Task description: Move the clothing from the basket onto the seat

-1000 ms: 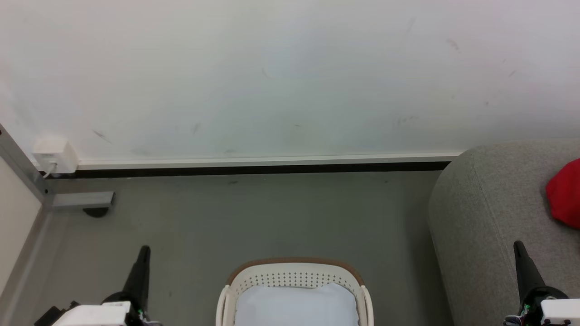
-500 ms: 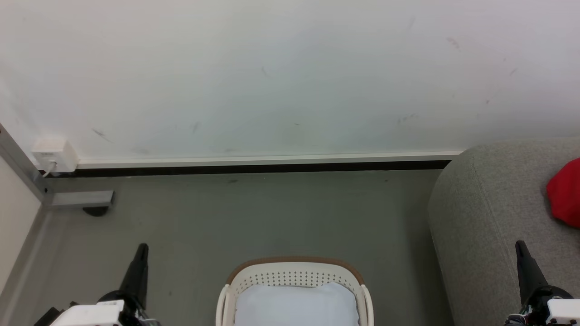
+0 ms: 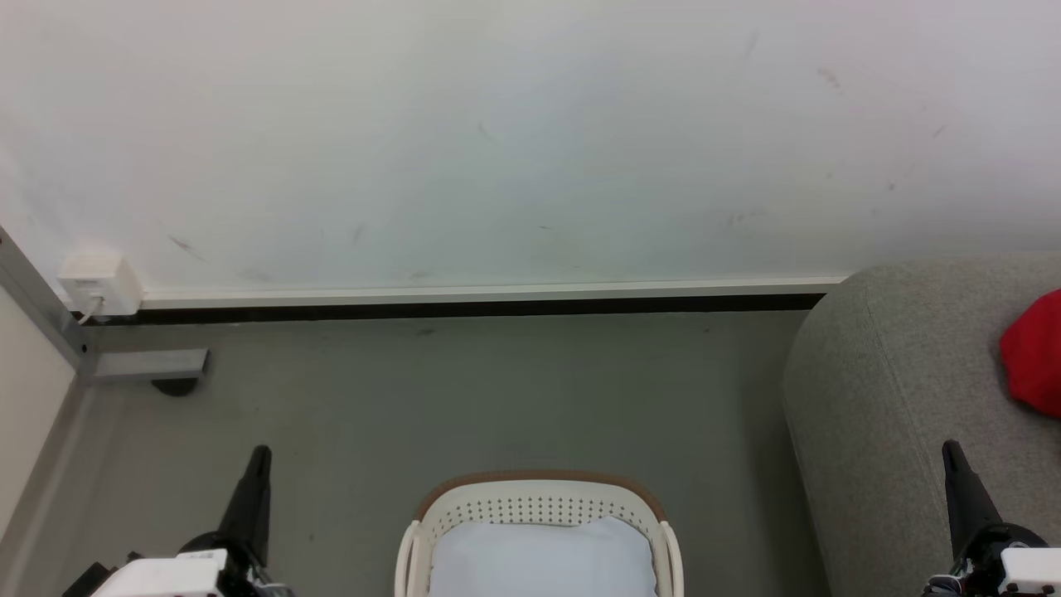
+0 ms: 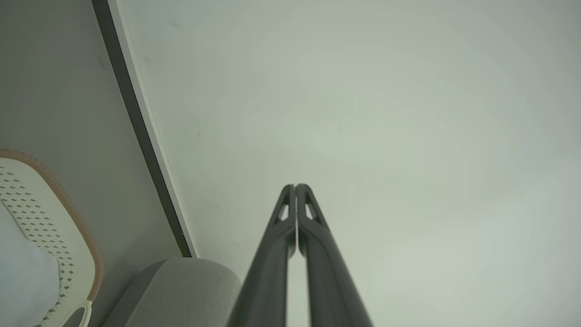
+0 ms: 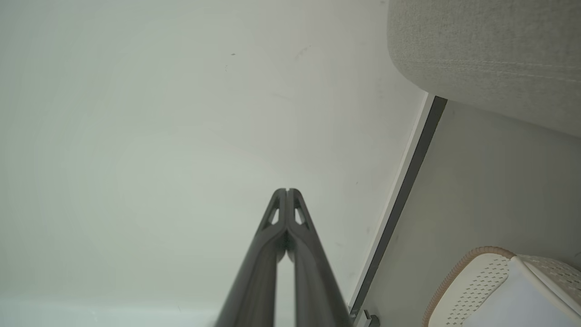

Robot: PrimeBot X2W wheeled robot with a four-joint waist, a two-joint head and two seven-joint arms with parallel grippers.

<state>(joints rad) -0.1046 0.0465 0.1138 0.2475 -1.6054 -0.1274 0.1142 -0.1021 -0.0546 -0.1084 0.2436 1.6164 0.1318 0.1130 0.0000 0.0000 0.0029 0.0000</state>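
Nothing held: left pincer (image 3: 262,453) at 7 o'clock, right pincer (image 3: 950,448) at 4, both together. Clothing (image 3: 1032,352) on seat (image 3: 895,373) at 3. Next, probably: open, reach into basket (image 3: 539,483) at 6.

At seven o'clock in your head view, the left gripper (image 3: 262,454) shows as long, matte black fingers tapering to a narrow tip. They rise from a rounded black base, and the left white housing (image 3: 162,574) beside it is box-shaped. At four o'clock, the right gripper (image 3: 951,449) matches, with the right white housing (image 3: 1028,570). In your wrist views the dark grey fingers (image 4: 270,272) each carry a slim triangular cut-out just below the tip.
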